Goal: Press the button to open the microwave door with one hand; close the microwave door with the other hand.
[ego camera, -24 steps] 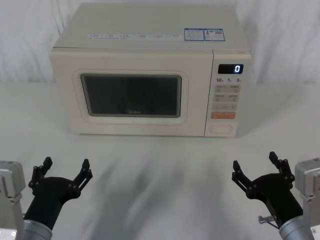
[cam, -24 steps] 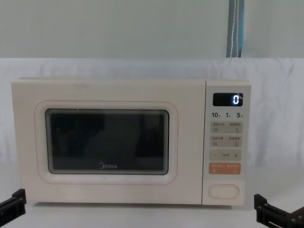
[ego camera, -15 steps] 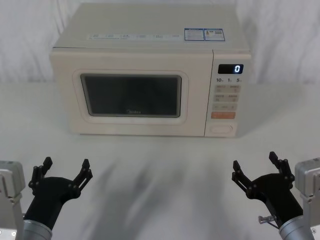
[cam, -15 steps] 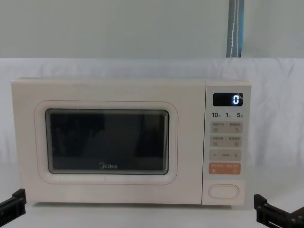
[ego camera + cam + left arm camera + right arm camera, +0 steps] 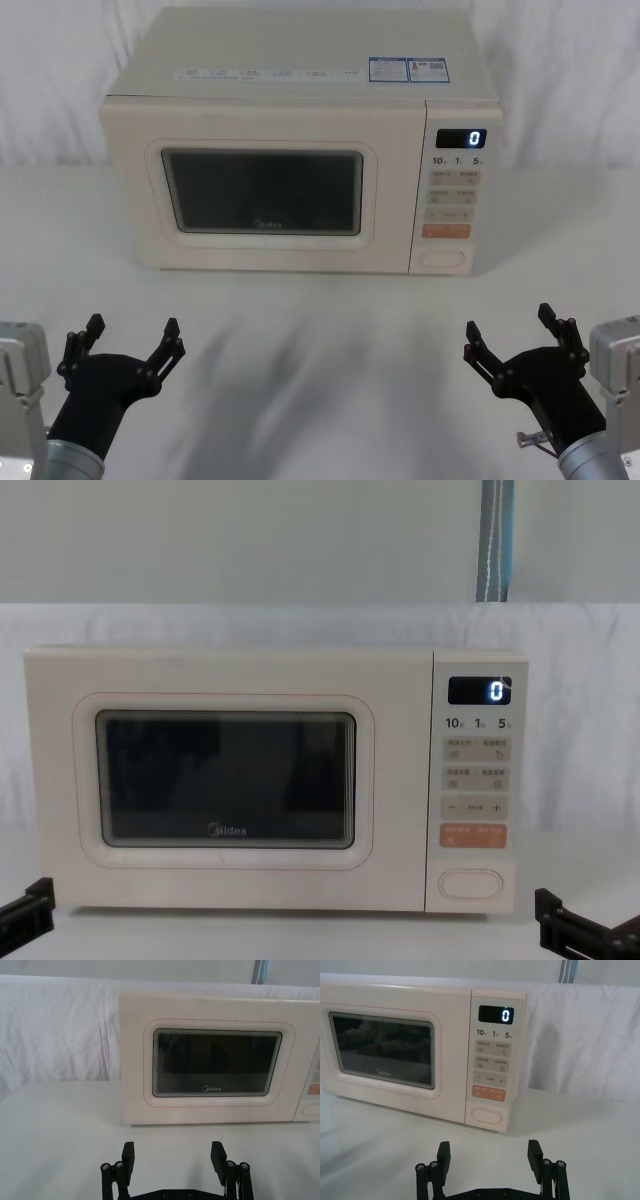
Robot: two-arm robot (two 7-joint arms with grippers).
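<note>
The cream microwave (image 5: 300, 90) stands at the back of the table, its door (image 5: 265, 255) closed flush and its display showing 0. The oval button (image 5: 444, 257) sits lowest on the control panel, under the orange keys; it also appears as the button (image 5: 487, 1115) and the button (image 5: 471, 883). My left gripper (image 5: 128, 344) hovers open near the table's front left, well short of the door (image 5: 217, 1110). At the front right my right gripper (image 5: 516, 335) is open too, roughly in line with the panel and far from it. Nothing is between either pair of fingers.
White cloth covers the table (image 5: 320, 330) and hangs behind the microwave. A wide bare strip of table lies between the grippers and the microwave front. A blue-grey strap (image 5: 496, 540) hangs on the wall behind.
</note>
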